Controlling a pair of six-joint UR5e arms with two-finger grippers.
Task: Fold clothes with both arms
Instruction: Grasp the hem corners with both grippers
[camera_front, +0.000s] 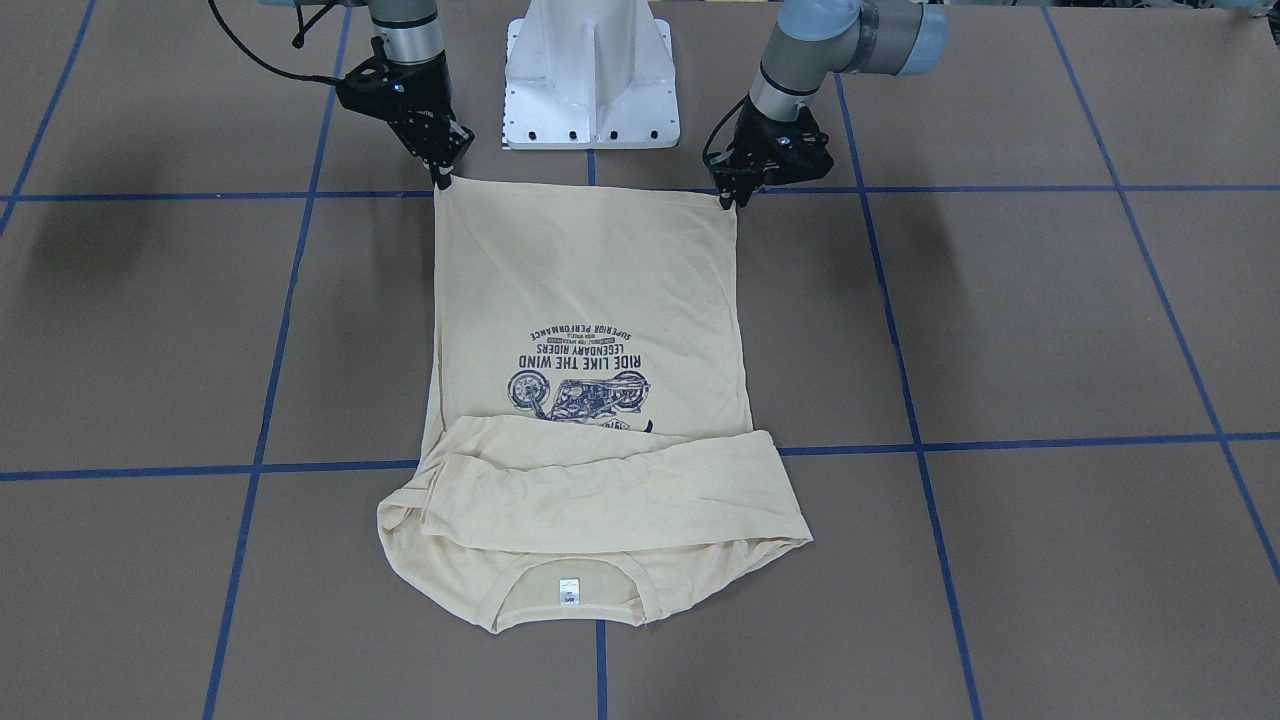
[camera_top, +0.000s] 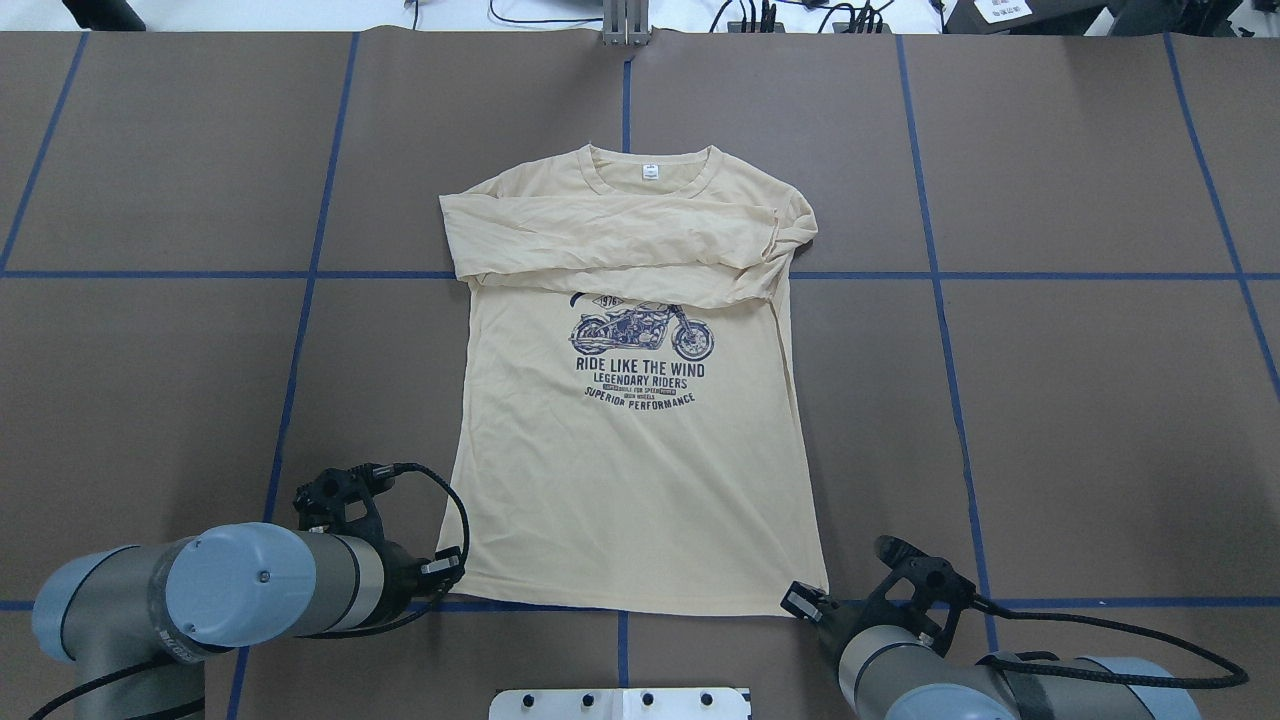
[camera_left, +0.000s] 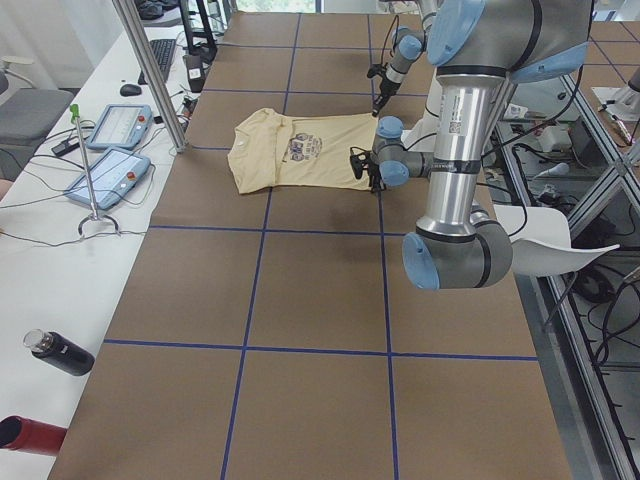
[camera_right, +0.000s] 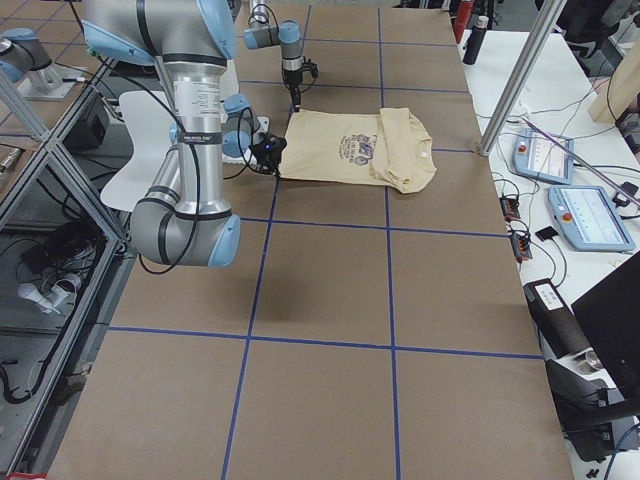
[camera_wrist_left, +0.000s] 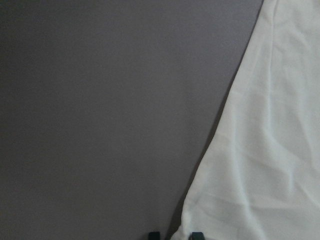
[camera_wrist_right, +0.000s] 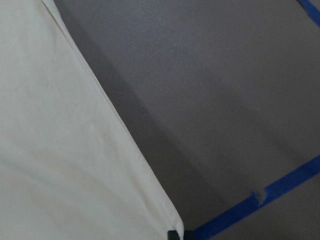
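The cream-yellow shirt (camera_top: 640, 480) lies flat, print up, with both sleeves folded across the chest (camera_top: 610, 245) and the collar at the far side. Both arms reach to its near hem. My left gripper (camera_front: 728, 200) is at the hem's left corner (camera_wrist_left: 187, 225), where its fingertips (camera_wrist_left: 196, 234) are part open at the cloth. At the other hem corner (camera_wrist_right: 170, 220), my right gripper (camera_front: 441, 180) is shut on the cloth. The shadow under the right side edge shows that corner held slightly off the table. The hem (camera_front: 590, 190) runs straight between the two grippers.
The brown table (camera_top: 1080, 420) has blue tape lines across it. The white pedestal base (camera_front: 592, 75) stands just behind the hem. Control tablets (camera_right: 575, 190), cables and bottles (camera_left: 60, 352) lie on the white side bench beyond the collar end.
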